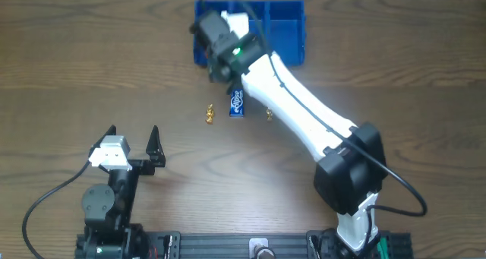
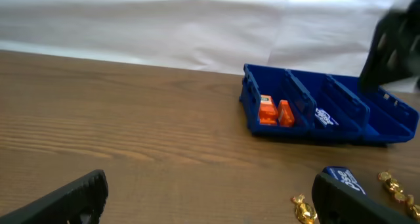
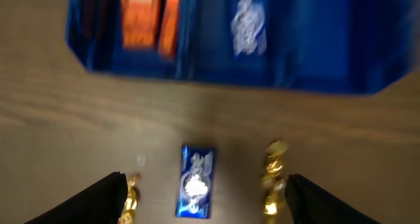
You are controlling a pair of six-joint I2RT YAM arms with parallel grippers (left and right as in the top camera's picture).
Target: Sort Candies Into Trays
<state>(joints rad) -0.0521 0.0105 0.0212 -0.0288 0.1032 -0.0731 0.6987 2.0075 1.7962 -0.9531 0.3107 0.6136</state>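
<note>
A blue tray with several compartments stands at the table's far middle. Orange candies lie in its end compartment and a blue-and-white candy in the one beside it. On the wood in front of the tray lie a blue wrapped candy and gold candies. My right gripper hangs open above these, near the tray's front wall, with the blue candy and gold candies below it. My left gripper stands open and holds nothing.
The right arm stretches diagonally across the middle of the table. Bare wood lies to the left of the tray and around the left gripper. A white backdrop rises behind the table's far edge.
</note>
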